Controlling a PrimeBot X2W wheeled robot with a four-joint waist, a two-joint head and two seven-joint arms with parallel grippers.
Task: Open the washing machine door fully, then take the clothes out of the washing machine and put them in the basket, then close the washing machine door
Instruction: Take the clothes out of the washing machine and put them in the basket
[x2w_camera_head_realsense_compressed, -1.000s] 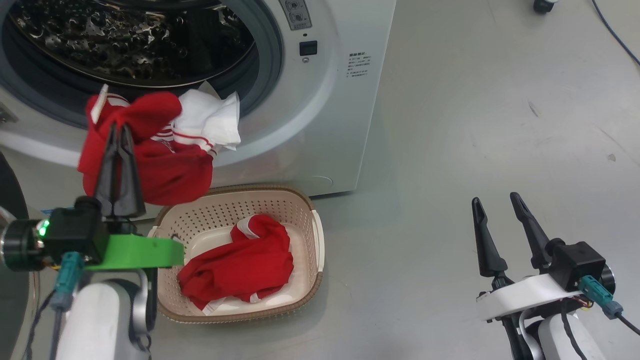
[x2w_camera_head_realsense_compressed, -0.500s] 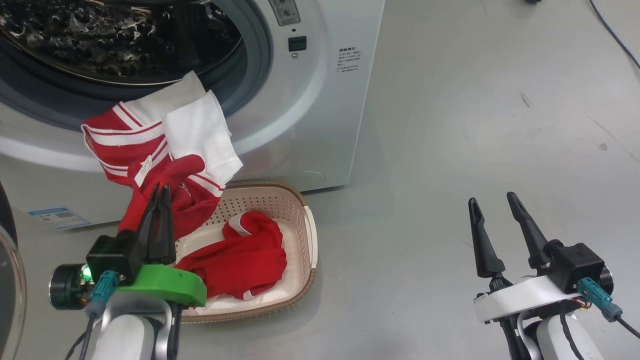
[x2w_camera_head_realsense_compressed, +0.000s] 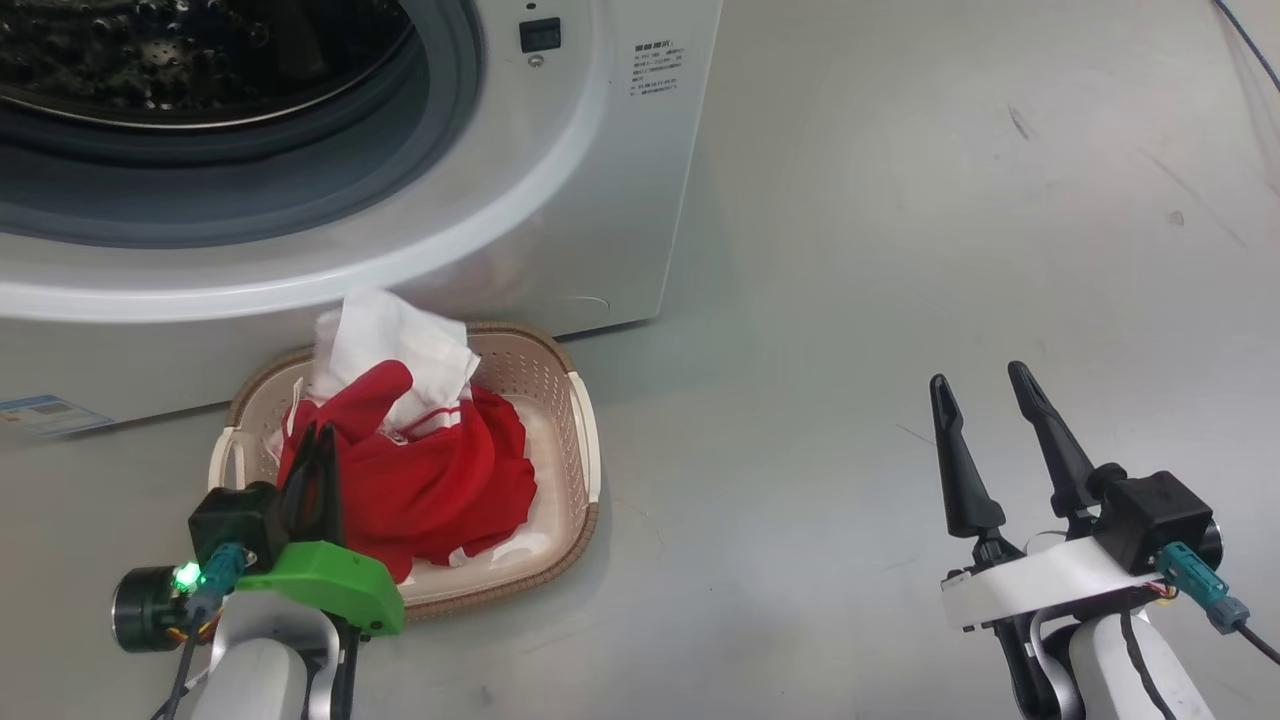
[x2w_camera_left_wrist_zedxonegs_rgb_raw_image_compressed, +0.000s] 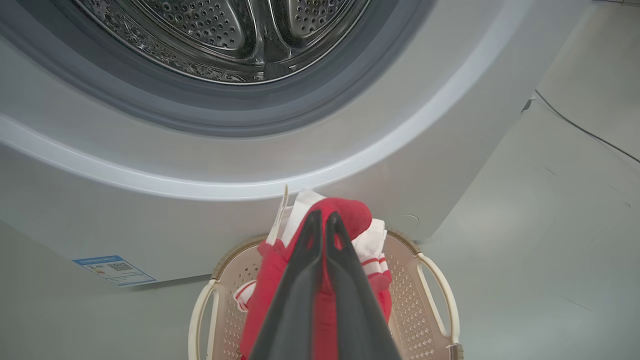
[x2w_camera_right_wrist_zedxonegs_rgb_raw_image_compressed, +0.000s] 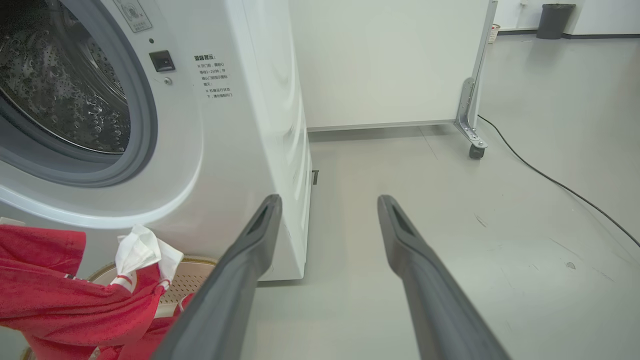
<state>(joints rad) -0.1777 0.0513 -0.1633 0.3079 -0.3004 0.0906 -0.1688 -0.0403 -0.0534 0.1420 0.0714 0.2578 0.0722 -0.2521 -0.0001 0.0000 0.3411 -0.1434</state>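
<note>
Clamping the left jaws tight together on a fold of the red clothes (x2w_camera_head_realsense_compressed: 440, 490), with fabric bunched on both sides of the tips. Dangling that bundle just ahead of and below the left jaws, straight into the basket (x2w_camera_head_realsense_compressed: 548, 385), with a white bit sticking up beyond the tips near the far rim. Not being able to tell resting from hanging for the lower part of the pile, tbh. Facing the washing machine (x2w_camera_head_realsense_compressed: 560, 180) just past the basket, with the steel drum (x2w_camera_left_wrist_zedxonegs_rgb_raw_image_compressed: 225, 30) up above the left jaws and a little blue label sticker (x2w_camera_head_realsense_compressed: 40, 415) low down off to their left. Holding the right jaws spread wide apart on nothing, way off to the right of the left jaws, over bare grey floor (x2w_camera_head_realsense_compressed: 900, 300). Spotting the washer's front corner and the clothes off to the left of the right jaws, plus a black cable (x2w_camera_right_wrist_zedxonegs_rgb_raw_image_compressed: 550, 180) trailing across the floor to their right.
</note>
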